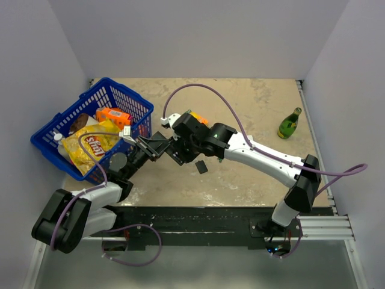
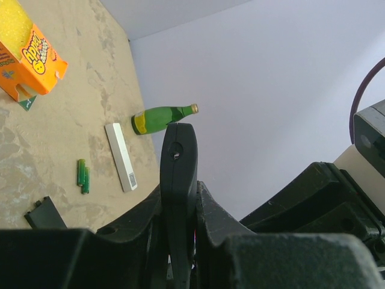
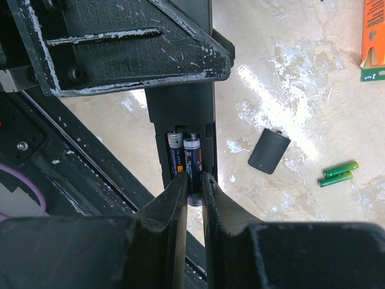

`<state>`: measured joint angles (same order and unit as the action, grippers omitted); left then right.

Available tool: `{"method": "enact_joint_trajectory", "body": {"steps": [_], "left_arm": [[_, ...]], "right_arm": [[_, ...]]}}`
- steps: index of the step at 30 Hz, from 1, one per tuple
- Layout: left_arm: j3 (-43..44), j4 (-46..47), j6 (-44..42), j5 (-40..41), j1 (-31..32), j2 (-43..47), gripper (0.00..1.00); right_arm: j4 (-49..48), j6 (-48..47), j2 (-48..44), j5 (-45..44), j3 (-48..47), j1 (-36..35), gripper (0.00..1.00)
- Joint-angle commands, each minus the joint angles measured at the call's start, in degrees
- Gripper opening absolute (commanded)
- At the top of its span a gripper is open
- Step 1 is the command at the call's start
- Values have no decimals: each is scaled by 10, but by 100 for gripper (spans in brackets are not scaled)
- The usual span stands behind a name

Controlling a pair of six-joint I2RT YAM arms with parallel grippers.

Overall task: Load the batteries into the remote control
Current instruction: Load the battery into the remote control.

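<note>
**Remote gripped with its compartment open, green pair lying on the table**

The left gripper [image 2: 178,201] is clamped on the remote control [image 2: 178,153]. The remote stands edge-on between the fingers and juts out past their tips. The right gripper [image 3: 194,180] meets the remote from the other side. Its fingers are nearly together and pinch the near end of a dark battery [image 3: 192,158], which sits in the remote's open compartment just ahead of the fingertips. A second dark battery [image 3: 174,150] lies in the compartment touching the first, on its left in the right wrist view.

There is also a green pair, side by side and touching. They rest on the table [image 3: 289,78] well to the right of the right fingers. The cover [image 3: 269,150] lies flat between those fingers and the green pair. Seen from the left fingers, the same pair lies off to the left, near a white bar [image 2: 121,156]. A green bottle [image 2: 162,118] is farther off, just past the remote's tip.
</note>
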<state>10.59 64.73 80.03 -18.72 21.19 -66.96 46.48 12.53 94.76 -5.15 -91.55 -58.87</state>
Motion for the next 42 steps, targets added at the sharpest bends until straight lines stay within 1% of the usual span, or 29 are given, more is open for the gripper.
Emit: {"method": "enact_joint_trajectory", "body": {"steps": [1,9,21,28,42], "left_arm": [[2,64,27,-10,7,9,0],[0,62,26,2,7,10,0],[-1,64,29,8,7,16,0],[0,59,31,15,7,16,0],[8,52,5,5,8,-4,0]], "right_arm": [[9,-8,10,-13,-28,0,16],[34,-10,6,-21,-36,0,16],[39,-9,6,-12,-38,0,19],[47,-12,11,-4,-43,-1,20],[60,-21,17,-1,-60,-1,21]]}}
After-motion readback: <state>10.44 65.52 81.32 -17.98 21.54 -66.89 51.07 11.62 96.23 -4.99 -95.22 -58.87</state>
